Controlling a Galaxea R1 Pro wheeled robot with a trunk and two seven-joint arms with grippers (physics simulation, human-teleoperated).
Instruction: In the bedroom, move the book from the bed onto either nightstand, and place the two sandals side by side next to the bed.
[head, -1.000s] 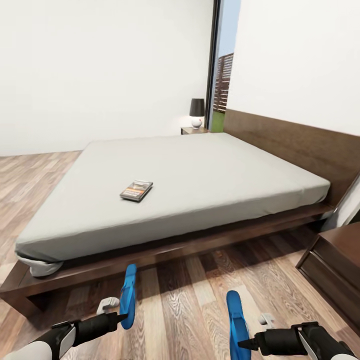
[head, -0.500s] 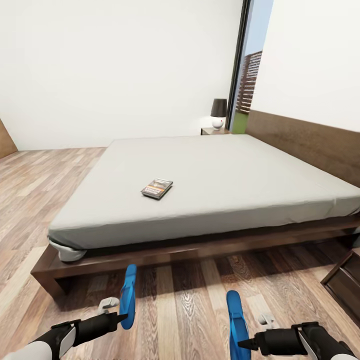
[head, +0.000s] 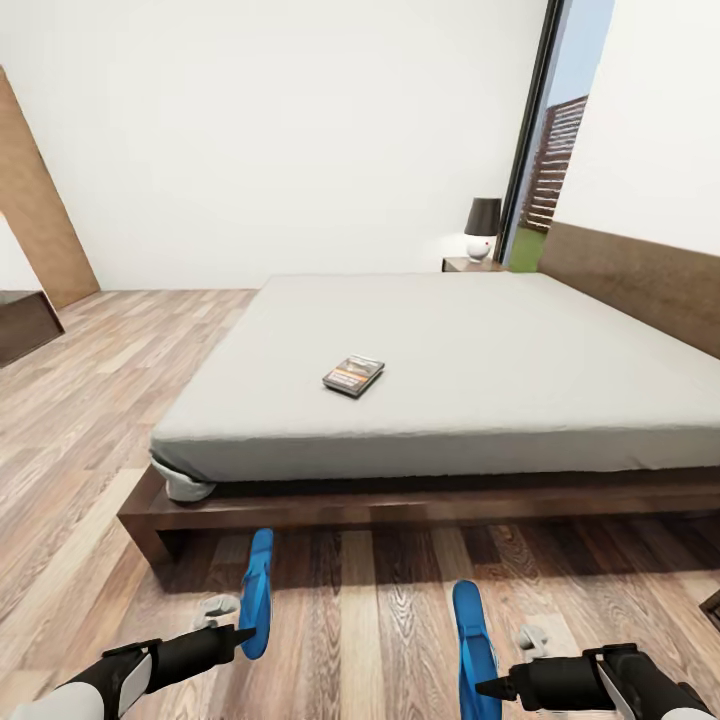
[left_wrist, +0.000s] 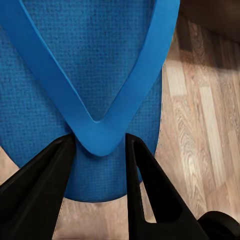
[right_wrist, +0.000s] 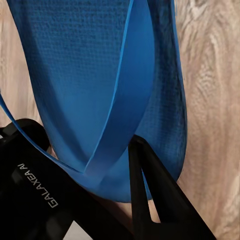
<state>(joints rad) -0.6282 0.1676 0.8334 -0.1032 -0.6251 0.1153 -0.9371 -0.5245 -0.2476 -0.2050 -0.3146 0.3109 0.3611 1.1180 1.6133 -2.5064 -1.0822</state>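
Overhead, the head view shows the book (head: 354, 375) lying on the bed's (head: 480, 350) grey mattress near its foot end, cover lettering too small to read; a lamp (head: 482, 227) stands on the far nightstand (head: 470, 265). Low in front, the left gripper (head: 243, 634) pinches one blue sandal (head: 258, 592) and the right gripper (head: 488, 688) the other sandal (head: 475, 645), both above the plank floor (head: 90, 420). Closer, the left wrist view has black fingers (left_wrist: 47, 185) clamped at the thong's V. Lastly, the right wrist view reads "GALAXEA" on one finger (right_wrist: 40, 190).
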